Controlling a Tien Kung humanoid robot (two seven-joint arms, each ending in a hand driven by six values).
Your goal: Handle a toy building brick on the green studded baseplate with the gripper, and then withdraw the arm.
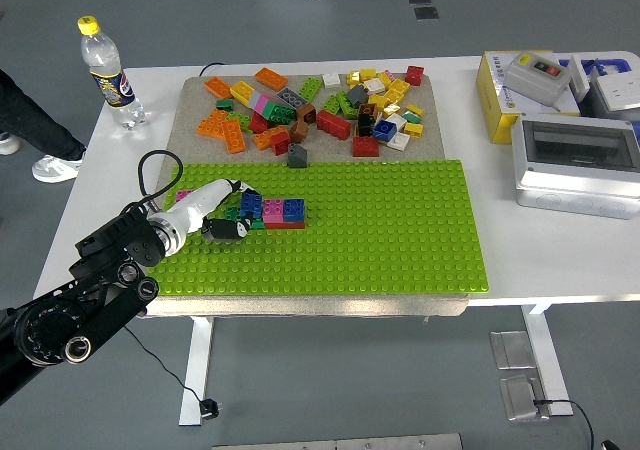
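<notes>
Left hand [222,222], fingers closed around a blue brick, touches the brick cluster [272,211] at the green baseplate's [400,230] left; bottle [108,72] label unreadable.

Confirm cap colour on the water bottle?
Yellow cap on the bottle, clearest in the head view.

text: none legible | water bottle [109,74]: label print too small to read

Left hand [222,222] sits center-left on the green baseplate [400,230], fingers right up against a little cluster of blue, pink and red bricks [272,211]. Loose brick pile [320,105] up top, water bottle [108,72] upper left on the desk [560,260].
</notes>
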